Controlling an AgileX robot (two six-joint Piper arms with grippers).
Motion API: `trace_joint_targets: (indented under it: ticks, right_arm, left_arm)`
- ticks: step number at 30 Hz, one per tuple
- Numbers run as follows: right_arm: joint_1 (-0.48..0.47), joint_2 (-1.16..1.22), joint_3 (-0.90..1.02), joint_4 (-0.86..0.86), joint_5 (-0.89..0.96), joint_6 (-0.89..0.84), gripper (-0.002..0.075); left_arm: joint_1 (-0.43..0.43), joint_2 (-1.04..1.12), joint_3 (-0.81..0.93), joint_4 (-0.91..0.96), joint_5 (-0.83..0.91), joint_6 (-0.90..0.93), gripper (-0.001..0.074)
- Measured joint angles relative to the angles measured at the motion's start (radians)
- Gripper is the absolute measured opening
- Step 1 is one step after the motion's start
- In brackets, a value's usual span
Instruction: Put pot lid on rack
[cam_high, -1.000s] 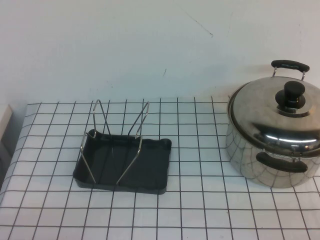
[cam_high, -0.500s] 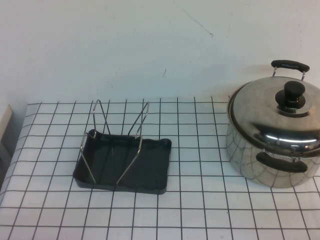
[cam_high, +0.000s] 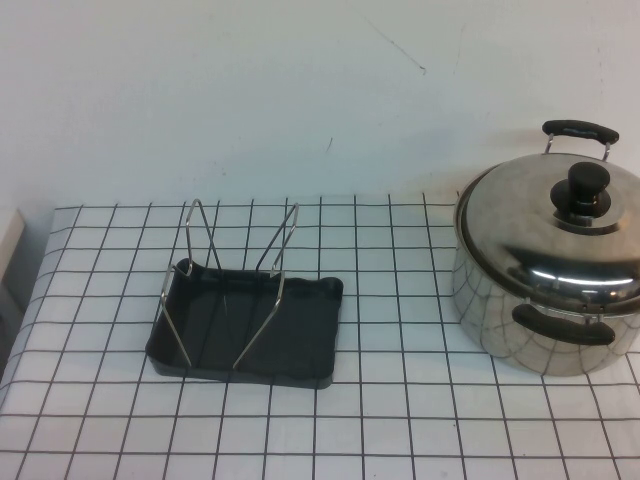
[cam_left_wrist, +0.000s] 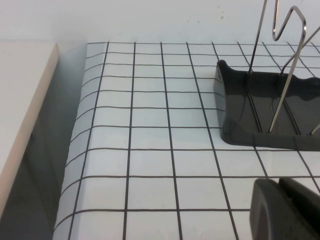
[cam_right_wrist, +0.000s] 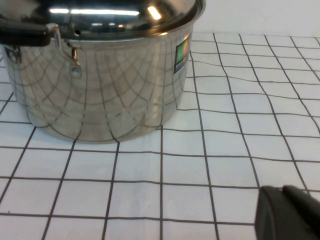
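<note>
The shiny domed pot lid (cam_high: 545, 225) with its black knob (cam_high: 588, 185) sits on the steel pot (cam_high: 540, 320) at the table's right; its rim (cam_right_wrist: 125, 22) shows in the right wrist view. The rack (cam_high: 235, 285) of silver wire loops stands in a dark grey tray (cam_high: 300, 345) at centre left, also seen as the rack (cam_left_wrist: 280, 75) in the left wrist view. My left gripper (cam_left_wrist: 281, 207) is shut, empty, over the cloth short of the tray. My right gripper (cam_right_wrist: 285, 212) is shut, empty, some way from the pot. Neither arm shows in the high view.
A checked white cloth (cam_high: 400, 420) covers the table. A pale wall (cam_high: 250, 90) rises behind it. The table's left edge (cam_left_wrist: 75, 150) drops off beside a white ledge (cam_left_wrist: 20, 115). The pot's black side handles (cam_high: 562, 325) stick out.
</note>
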Motion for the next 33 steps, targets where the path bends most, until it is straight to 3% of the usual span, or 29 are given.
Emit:
trace_joint_targets:
  ticks: [11, 23, 27, 33]
  right_arm:
    - [0.000, 0.000, 0.000, -0.025, -0.040, 0.000, -0.0002]
    - [0.000, 0.000, 0.000, -0.040, -0.746, -0.045, -0.0002]
    - [0.000, 0.000, 0.000, -0.025, -0.906, -0.066, -0.0002]
    - [0.000, -0.002, 0.000, 0.030, -0.947, -0.090, -0.0002]
  left_arm:
    - [0.000, 0.000, 0.004, 0.006, -0.052, 0.002, -0.0002]
    - [0.000, 0.000, 0.004, 0.006, -0.789, 0.002, -0.0002]
    - [0.000, 0.000, 0.004, 0.006, -0.899, 0.002, -0.0002]
    - [0.000, 0.000, 0.004, 0.002, -0.962, 0.002, -0.0002]
